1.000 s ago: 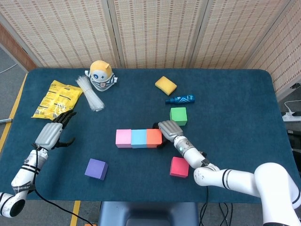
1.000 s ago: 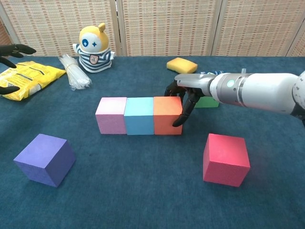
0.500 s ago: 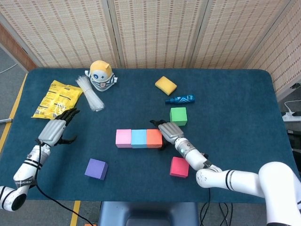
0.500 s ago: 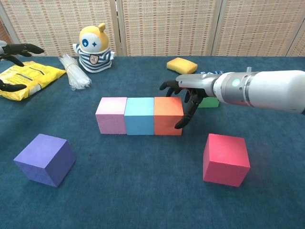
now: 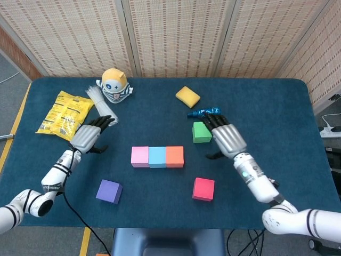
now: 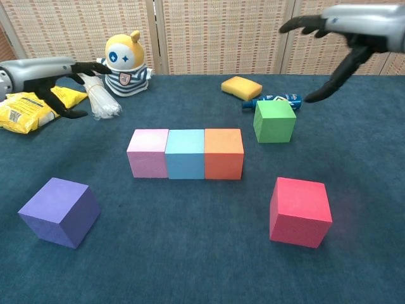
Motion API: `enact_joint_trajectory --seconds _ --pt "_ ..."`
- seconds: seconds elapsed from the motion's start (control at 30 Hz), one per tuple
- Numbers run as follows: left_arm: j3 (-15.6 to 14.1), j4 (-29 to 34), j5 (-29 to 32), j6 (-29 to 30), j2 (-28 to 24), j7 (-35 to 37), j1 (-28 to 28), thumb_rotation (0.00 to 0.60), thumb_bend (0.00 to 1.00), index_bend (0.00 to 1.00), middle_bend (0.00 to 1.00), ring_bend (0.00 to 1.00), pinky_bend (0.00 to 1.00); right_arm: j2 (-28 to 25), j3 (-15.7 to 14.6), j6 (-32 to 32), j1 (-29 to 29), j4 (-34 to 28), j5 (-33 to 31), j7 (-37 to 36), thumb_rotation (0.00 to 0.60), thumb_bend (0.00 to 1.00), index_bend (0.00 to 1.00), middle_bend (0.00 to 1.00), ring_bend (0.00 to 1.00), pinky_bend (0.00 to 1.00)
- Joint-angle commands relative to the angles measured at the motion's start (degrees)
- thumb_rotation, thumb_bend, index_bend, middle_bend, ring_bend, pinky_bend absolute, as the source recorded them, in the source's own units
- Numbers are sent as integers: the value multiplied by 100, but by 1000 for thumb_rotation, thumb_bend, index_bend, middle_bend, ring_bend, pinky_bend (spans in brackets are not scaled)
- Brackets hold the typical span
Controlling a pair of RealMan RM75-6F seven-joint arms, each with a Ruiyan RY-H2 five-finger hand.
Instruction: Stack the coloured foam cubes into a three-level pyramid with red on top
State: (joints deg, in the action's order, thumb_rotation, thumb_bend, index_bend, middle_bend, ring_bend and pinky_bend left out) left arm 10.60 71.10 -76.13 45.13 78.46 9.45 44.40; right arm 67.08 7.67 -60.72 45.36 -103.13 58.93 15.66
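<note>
On the blue bench (image 5: 277, 106) a row of three touching cubes runs left to right: pink cube (image 5: 139, 157), blue cube (image 5: 157, 157), orange cube (image 5: 175, 156). The right hand (image 5: 227, 137) hovers just beside the green cube (image 5: 202, 132), fingers spread, holding nothing. The left hand (image 5: 88, 137) hangs open too. The purple cube (image 5: 109, 191) and red cube (image 5: 203, 189) sit apart nearer the front edge, each slightly turned
</note>
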Motion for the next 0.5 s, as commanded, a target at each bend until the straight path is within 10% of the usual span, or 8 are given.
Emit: enact_joint_trajectory --seconds 0.03,0.5 --pt "52 -213 181 -277 251 -241 241 600 356 10 0 0 136 -529 -142 -480 -518 -349 437 -183 600 159 0 85 3 178" --pt "15 -628 679 -954 862 -865 767 600 357 0 0 0 126 -950 -299 -680 -1246 -236 1068 -866 600 160 0 66 0 172"
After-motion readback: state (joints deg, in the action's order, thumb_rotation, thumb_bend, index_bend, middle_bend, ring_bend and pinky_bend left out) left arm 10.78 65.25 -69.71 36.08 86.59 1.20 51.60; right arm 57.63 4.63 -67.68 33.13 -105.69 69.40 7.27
